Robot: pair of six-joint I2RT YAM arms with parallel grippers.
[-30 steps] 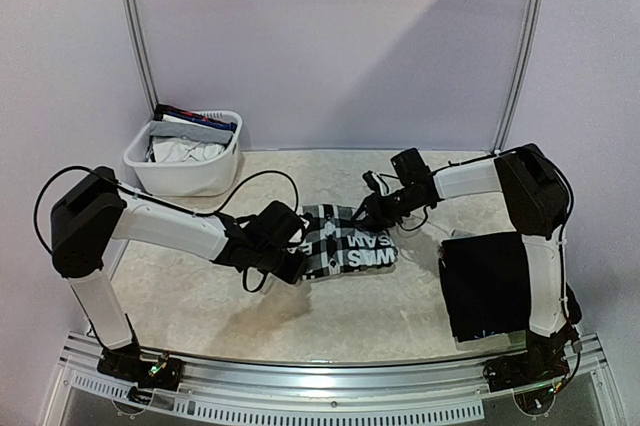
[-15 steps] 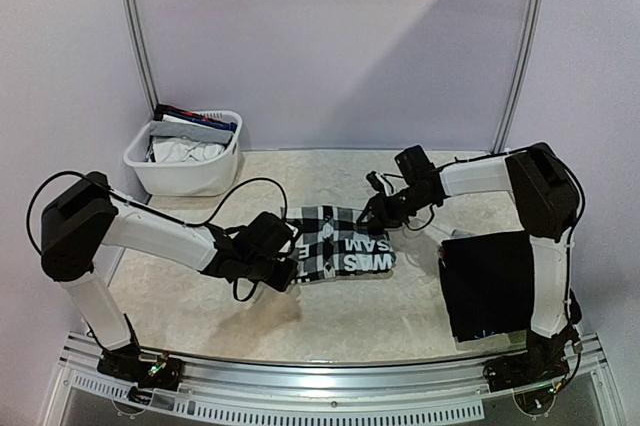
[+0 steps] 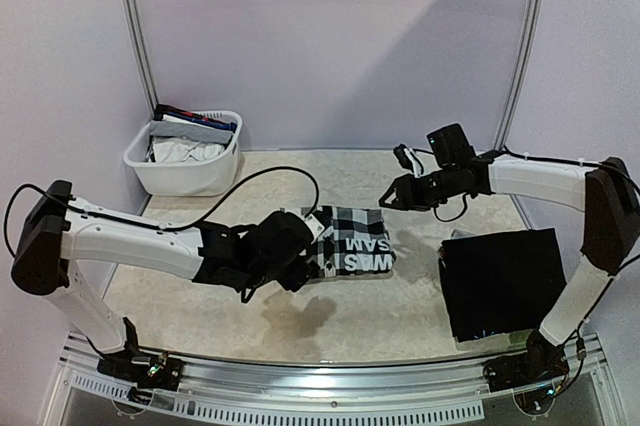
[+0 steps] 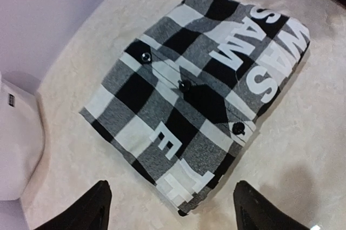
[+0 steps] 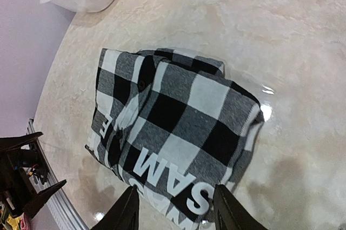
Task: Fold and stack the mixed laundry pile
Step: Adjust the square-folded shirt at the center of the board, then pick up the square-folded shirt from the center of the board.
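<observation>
A pale marbled table (image 3: 380, 311) carries everything. The left arm (image 3: 130, 241) stretches low across its near left part toward the middle. The right arm (image 3: 545, 174) reaches in from the right side, along the far part of the table.

At the near right lies a black garment (image 3: 498, 281), folded flat into a rough square and well apart from the other cloth. At the far left corner stands a white plastic basket (image 3: 185, 181) holding a heap of laundry (image 3: 190, 146): white and grey cloth, with a dark blue piece at the far rim.

In the middle of the table lies the black-and-white checkered shirt (image 3: 355, 243) (image 4: 184, 95) (image 5: 173, 116), folded into a compact rectangle and resting flat on the surface. Large white letters (image 4: 254, 68) run across the side of it nearest the arms' bases.

The left gripper (image 3: 305, 264) (image 4: 170, 211) sits just beside the shirt's left edge. Its two fingers (image 4: 92, 205) stand wide apart with nothing clamped. In the left wrist view the shirt's nearest corner lines up with the gap, and neither finger rests on the cloth.

The right gripper (image 3: 390, 196) (image 5: 175, 214) hangs near the shirt's far right corner, apart from it. Its claw is also parted and empty, and its fingers (image 5: 127, 211) frame the lettered edge below.

Three black buttons (image 4: 184, 85) run in a row down the shirt's front.
</observation>
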